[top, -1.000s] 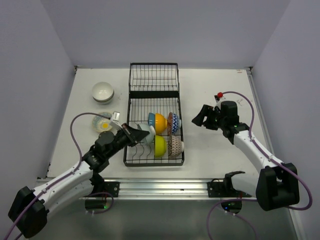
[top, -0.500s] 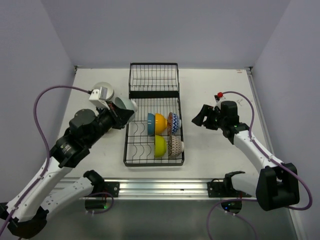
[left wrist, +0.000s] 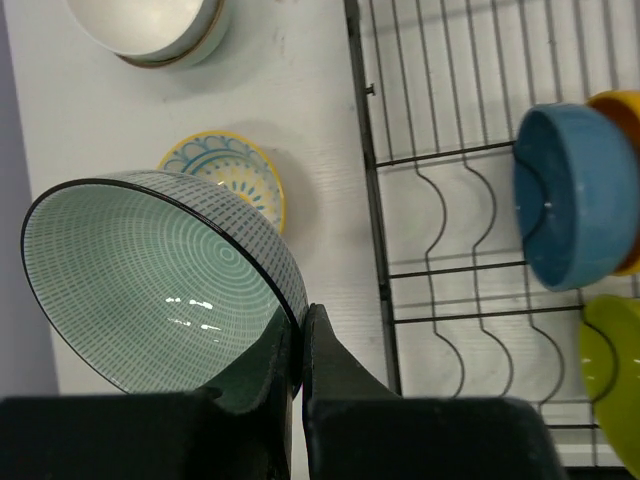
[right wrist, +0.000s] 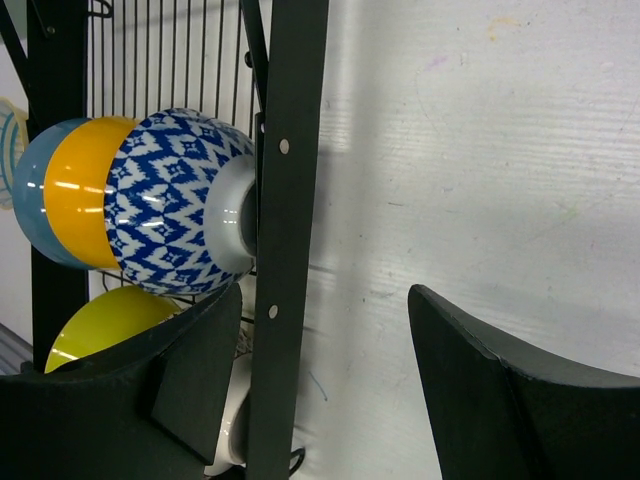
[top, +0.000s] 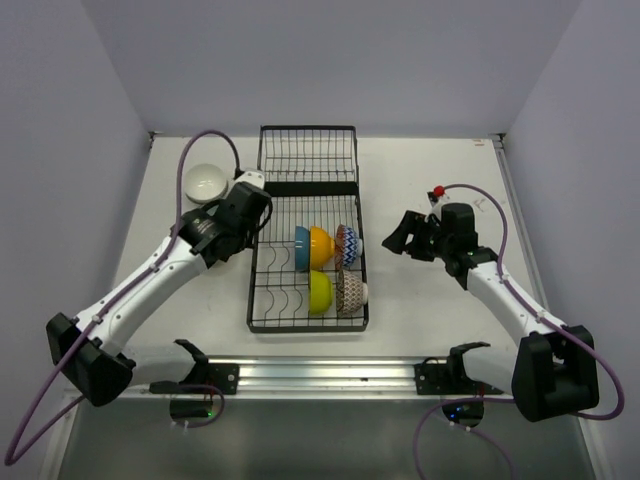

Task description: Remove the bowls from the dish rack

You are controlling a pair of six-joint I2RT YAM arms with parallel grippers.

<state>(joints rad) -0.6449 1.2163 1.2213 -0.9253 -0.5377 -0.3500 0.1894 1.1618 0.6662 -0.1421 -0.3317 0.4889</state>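
Left pincer (left wrist: 300, 335) clamped on the rim of the pale mint-green ribbed bowl (left wrist: 160, 270). It has swung out of the black wire dish rack (left wrist: 372, 200) and is now over the surface near the stacked white bowls (left wrist: 150, 25) and the small yellow patterned bowl (left wrist: 228, 178). Round blue bowl (left wrist: 570, 195) plus four more still racked. Right pincer (right wrist: 325, 300) wide open, empty, beside the blue zigzag bowl (right wrist: 165, 205), with the rack rail between them.

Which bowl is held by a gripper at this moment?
The mint-green bowl with the fine grid pattern: the jaws of the left gripper pinch its rim. The other bowls stand in the dish rack or sit on the table.
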